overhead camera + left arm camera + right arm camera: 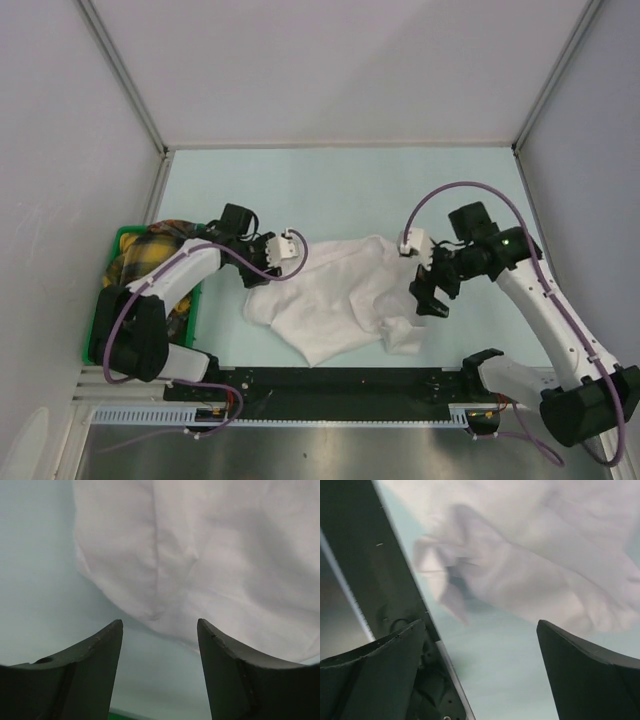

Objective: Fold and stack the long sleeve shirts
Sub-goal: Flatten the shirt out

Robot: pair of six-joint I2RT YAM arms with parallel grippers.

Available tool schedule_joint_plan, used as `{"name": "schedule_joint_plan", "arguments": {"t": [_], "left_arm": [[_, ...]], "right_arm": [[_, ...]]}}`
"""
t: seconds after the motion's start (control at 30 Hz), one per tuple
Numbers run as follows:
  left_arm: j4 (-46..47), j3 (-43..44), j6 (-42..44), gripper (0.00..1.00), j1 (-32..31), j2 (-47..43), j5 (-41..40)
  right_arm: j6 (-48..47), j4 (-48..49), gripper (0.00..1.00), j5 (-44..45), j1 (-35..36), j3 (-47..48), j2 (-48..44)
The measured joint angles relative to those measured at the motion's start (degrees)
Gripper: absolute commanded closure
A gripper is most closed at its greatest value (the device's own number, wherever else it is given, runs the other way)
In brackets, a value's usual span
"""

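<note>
Loosely crumpled, one white shirt lies on the desk between two arms whose jaws are open.

The white shirt (340,295) sits in a wrinkled heap on the pale green desk (330,190), towards its near edge. Its folds hide which parts are sleeves, and a bunched lump shows at its near right corner. The left gripper (160,625) hovers just off the shirt's left edge, jaws apart with nothing between them. The right gripper (480,622) hangs just beside the shirt's right edge, jaws spread wide and empty. Its wrist view is blurred, so the cloth's detail is hard to read. A green basket (100,305) at the desk's left holds yellow plaid cloth (150,250), largely hidden behind the left arm.
</note>
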Motion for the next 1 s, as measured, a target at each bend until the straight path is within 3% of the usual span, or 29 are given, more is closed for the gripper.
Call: {"name": "schedule_joint_plan", "arguments": {"t": [0.13,0.23,0.53,0.73,0.83,0.87,0.93,0.97,1.0], "left_arm": [[1.33,0.59,-0.48,0.32,2.1,-2.21,0.96],[1.81,2.45,-0.48,0.32,2.1,-1.66,1.95],[0.87,12.41,-0.39,0.26,2.1,6.78,3.43],[-0.37,14.75,0.22,0.26,2.1,9.68,3.91],[-1.53,17.9,1.79,0.28,1.99,13.64,4.42],[-1.7,18.86,2.1,0.28,1.95,14.86,4.42],[-3.34,21.88,2.78,0.28,1.75,18.25,4.46],[-4.13,23.47,2.91,0.29,1.57,19.93,4.55],[-4.46,24.5,2.99,0.3,1.4,21.16,4.63]], "right_arm": [[-2.67,3.3,0.12,0.74,-11.82,0.13,0.96],[-4.85,7.37,0.22,1.18,-15.28,0.15,3.41],[-14.45,15.32,0.24,3.23,-10.25,3.89,12.68],[-20.79,18.95,0.24,6.51,-5.88,0.52,13.7],[-21.53,22.4,0.41,8.17,-3.8,-3.67,13.68],[-21.62,23.12,0.53,8.59,-3.43,-4.48,13.77],[-20.55,25.05,0.67,9.53,-2.69,-5.38,14.56],[-20.37,25.88,1.0,9.86,-2.6,-5.4,14.93],[-19.87,26.93,1.0,10.25,-2.69,-5.4,15.3]]}}
